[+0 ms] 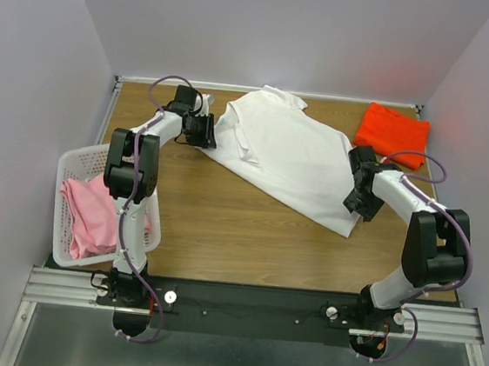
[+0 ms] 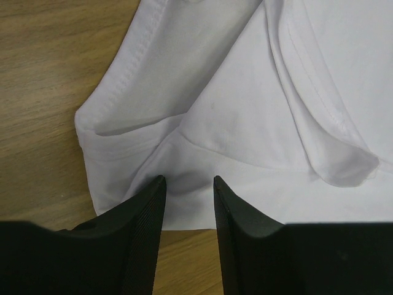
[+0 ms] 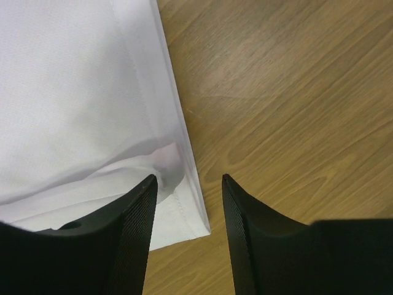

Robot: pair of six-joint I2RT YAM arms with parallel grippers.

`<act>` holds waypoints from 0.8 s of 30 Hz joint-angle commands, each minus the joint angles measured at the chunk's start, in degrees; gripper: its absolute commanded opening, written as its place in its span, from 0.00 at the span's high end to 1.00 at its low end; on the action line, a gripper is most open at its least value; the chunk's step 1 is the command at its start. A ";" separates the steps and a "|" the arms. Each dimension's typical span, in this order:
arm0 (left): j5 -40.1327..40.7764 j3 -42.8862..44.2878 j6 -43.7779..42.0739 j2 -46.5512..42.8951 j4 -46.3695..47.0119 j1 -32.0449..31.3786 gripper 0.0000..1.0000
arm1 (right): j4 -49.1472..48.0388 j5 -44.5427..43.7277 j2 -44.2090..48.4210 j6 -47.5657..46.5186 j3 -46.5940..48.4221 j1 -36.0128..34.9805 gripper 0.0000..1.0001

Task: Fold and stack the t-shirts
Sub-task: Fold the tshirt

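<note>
The white t-shirt [image 1: 287, 157] lay diagonally on the bench [image 1: 223, 224] between both arms, the left end effector [image 2: 189, 179] at its sleeve edge and the right end effector [image 3: 189, 178] at its hem corner, each seemingly unclenched, jaws straddling cloth.

No writing, label, brand mark, number or sign can be read in any of the views.
</note>
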State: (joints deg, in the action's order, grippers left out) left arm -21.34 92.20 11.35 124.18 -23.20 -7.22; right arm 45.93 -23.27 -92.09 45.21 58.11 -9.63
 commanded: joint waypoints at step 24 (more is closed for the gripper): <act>-1.68 2.37 -0.02 -2.98 1.75 -4.55 0.55 | -11.57 16.33 3.42 -4.78 -2.38 -2.59 0.37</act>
State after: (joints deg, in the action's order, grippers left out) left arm -20.71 93.78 11.90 121.73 -22.48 -10.15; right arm 37.56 -9.26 -86.65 39.48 58.15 -11.94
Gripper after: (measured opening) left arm 0.451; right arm 0.641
